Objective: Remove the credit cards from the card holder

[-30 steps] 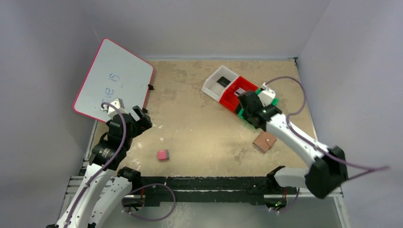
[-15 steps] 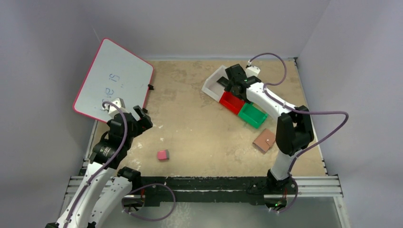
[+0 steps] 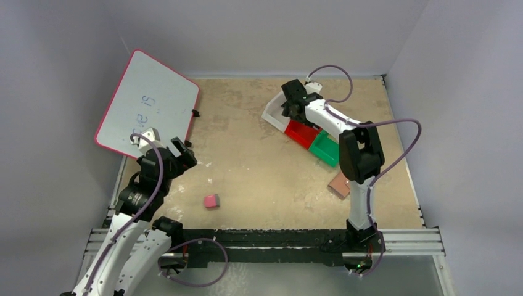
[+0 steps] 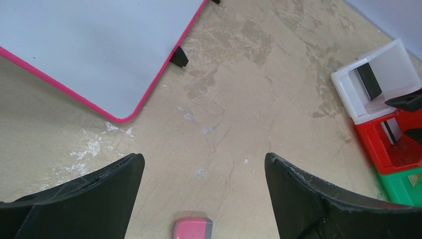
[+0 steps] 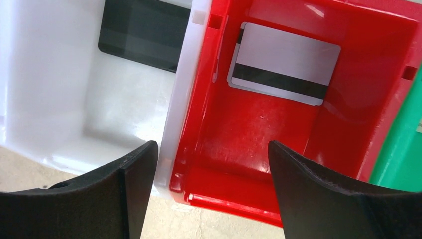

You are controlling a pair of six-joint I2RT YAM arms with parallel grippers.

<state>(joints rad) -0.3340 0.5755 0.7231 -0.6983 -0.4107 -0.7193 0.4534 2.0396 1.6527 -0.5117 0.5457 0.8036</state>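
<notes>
The tan card holder (image 3: 338, 185) lies on the table at the right, partly hidden behind my right arm. A black credit card (image 5: 144, 35) rests in the white bin (image 5: 45, 74). A silver-grey card with a dark stripe (image 5: 284, 62) lies in the red bin (image 5: 259, 149). My right gripper (image 5: 213, 149) hangs open above the wall shared by these two bins, with nothing between its fingers. Far to the left, my left gripper (image 4: 204, 159) is open over bare table, well away from the cards.
A green bin (image 3: 325, 148) adjoins the red one. A pink-and-grey eraser (image 3: 211, 201) lies just in front of my left gripper. A pink-edged whiteboard (image 3: 148, 102) leans at the back left. Walls close in the table at the back and both sides.
My right arm swung back and left, from over the red and green bins to over the white and red ones; its jaws narrowed slightly. The left arm stayed still.
</notes>
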